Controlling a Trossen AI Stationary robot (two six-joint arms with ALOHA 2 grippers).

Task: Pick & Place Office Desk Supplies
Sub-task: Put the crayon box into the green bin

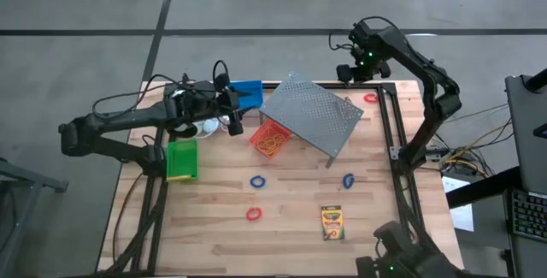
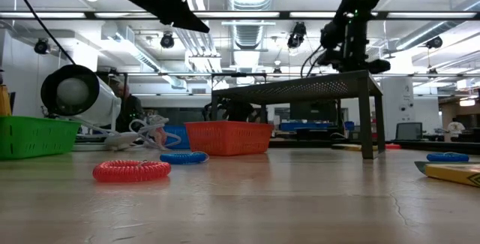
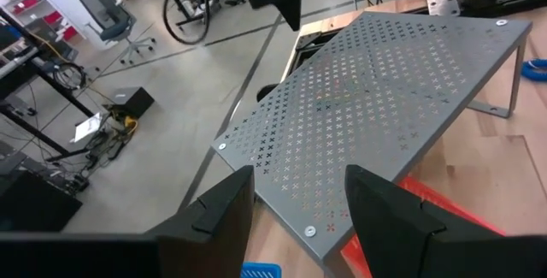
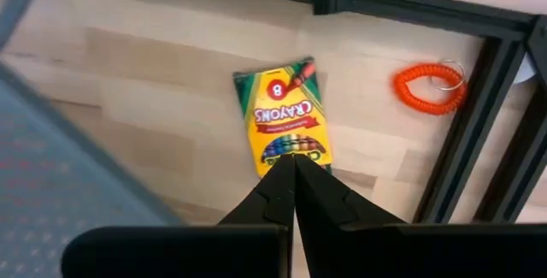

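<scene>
Right end effector (image 4: 293,168) sits at the far right corner of the worktop (image 1: 291,227), fingers together with nothing between them, tips well above a crayon box (image 4: 281,116) lying flat on the wood. A red-orange ring band (image 4: 430,88) lies beside that box, near the dark frame rail. Left end effector (image 3: 295,194) hovers over the far left part of the worktop, fingers apart and empty, facing the grey perforated rack (image 1: 312,113). Blue bin (image 1: 248,93) just beside the left end effector; green bin (image 1: 181,160) near the left edge; red-orange bin (image 1: 270,139) partly under the rack's edge. Second crayon box (image 1: 332,222) lies toward the near right. Two blue bands (image 1: 257,181) and one red band (image 1: 253,215) lie loose mid-worktop.
</scene>
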